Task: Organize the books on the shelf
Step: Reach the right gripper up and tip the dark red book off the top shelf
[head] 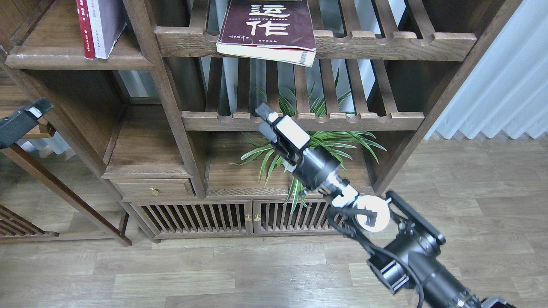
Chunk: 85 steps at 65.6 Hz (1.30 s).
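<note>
Head view shows our right pincer (267, 117) empty below the maroon book (267, 30) lying on the slatted rack (385, 42), jaw state unclear, while two books (99, 25) stand on the shelf (64, 55) far left.

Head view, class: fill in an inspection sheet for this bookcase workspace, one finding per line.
Surface: solid shelf at upper left, holding two upright books.
Job's things: red book and pale book standing side by side; maroon book lying flat on slatted rack, overhanging its front rail.
Clutter: potted plant on a lower shelf.
Grippers: right gripper empty, in front of the lower rack; left gripper at the left edge, state unclear.
Cables: black wires along the right arm.
Surroundings: wood floor, white curtain.
</note>
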Tool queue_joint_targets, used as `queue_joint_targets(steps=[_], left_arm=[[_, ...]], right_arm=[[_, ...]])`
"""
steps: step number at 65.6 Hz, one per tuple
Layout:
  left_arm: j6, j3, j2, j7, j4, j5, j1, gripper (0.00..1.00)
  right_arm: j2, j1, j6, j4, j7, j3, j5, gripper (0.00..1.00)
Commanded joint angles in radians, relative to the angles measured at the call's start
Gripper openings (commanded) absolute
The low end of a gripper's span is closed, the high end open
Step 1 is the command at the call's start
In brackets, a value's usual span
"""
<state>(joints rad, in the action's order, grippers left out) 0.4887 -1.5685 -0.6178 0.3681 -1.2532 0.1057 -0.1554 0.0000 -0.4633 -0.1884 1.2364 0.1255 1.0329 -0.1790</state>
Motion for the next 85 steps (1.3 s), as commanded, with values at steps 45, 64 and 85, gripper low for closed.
queue_joint_targets(steps=[45,64,85], left_arm=[[0.0,-0.018,0.003,0.002,0.02,0.0,0.017,0.98],[0.0,-0.022,0.003,-0.005,0.021,-0.001,0.02,0.99],[0.0,0.005,0.044,0.006,0.02,-0.218,0.099,1.0]], right_arm=[[0.0,-0.118,0.155,-0.038,-0.156,0.07,-0.083,0.31],[0.0,-0.107,0.073,-0.035,-0.156,0.081,-0.135,0.03],[0.0,0.077,-0.009,0.216,-0.144,0.069,-0.149,0.03]])
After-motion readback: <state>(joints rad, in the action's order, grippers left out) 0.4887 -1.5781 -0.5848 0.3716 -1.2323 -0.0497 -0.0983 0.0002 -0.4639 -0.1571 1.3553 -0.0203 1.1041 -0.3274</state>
